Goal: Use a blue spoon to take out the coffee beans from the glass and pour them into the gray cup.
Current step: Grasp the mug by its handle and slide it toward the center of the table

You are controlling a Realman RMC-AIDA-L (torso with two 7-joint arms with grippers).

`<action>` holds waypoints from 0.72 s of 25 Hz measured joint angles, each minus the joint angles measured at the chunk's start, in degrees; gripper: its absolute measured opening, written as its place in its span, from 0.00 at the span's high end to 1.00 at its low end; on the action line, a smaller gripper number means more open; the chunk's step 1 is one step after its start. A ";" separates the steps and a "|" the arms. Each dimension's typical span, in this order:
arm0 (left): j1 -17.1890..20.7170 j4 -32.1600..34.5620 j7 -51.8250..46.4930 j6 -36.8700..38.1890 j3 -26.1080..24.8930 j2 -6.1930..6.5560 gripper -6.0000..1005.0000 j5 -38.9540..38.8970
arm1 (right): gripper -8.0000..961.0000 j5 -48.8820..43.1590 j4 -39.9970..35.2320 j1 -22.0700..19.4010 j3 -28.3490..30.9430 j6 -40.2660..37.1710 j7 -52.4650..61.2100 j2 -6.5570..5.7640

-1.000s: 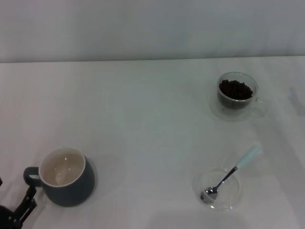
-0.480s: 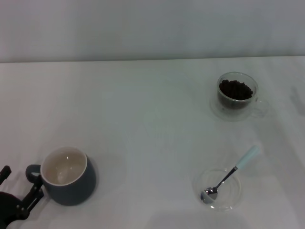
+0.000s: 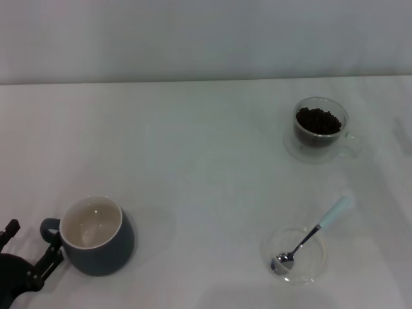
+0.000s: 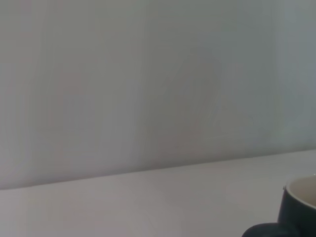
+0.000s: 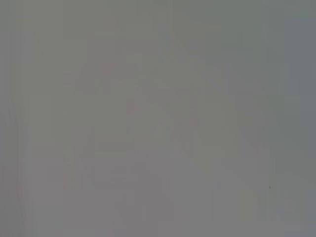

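Observation:
The gray cup [image 3: 103, 250] stands at the near left of the white table, its cream inside empty, its loop handle pointing left. My left gripper [image 3: 29, 243] is at that handle with its fingers apart, one finger [image 3: 51, 256] just under the handle. The cup's edge also shows in the left wrist view [image 4: 298, 206]. The glass [image 3: 320, 136] with the coffee beans [image 3: 317, 120] stands at the far right. The blue spoon [image 3: 310, 237] lies with its metal bowl in a shallow clear dish [image 3: 317, 269] at the near right, its pale handle pointing away and to the right. My right gripper is out of view.
The white table [image 3: 206, 167] ends at a grey wall [image 3: 206, 38] at the back. The right wrist view shows only a blank grey surface.
The gray cup has slid a little to the right and turned slightly. My left gripper has moved a little to the right beside its handle, both fingers now showing.

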 joint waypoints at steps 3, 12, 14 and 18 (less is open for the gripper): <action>-0.05 0.01 -0.02 -0.02 -0.09 -0.01 0.15 -0.06 | 0.12 0.00 0.02 0.00 0.00 0.00 -0.03 0.00; -0.73 0.02 -0.16 -0.03 -0.22 -0.02 0.15 -0.43 | 0.12 -0.01 0.00 0.00 0.00 0.00 -0.06 0.00; -0.84 0.02 -0.24 -0.13 -0.22 -0.02 0.16 -0.43 | 0.12 -0.01 0.03 0.00 0.00 0.00 -0.06 0.00; -1.09 0.02 -0.26 -0.61 -0.22 -0.02 0.16 -0.44 | 0.12 -0.01 0.05 0.00 0.00 0.00 -0.06 0.00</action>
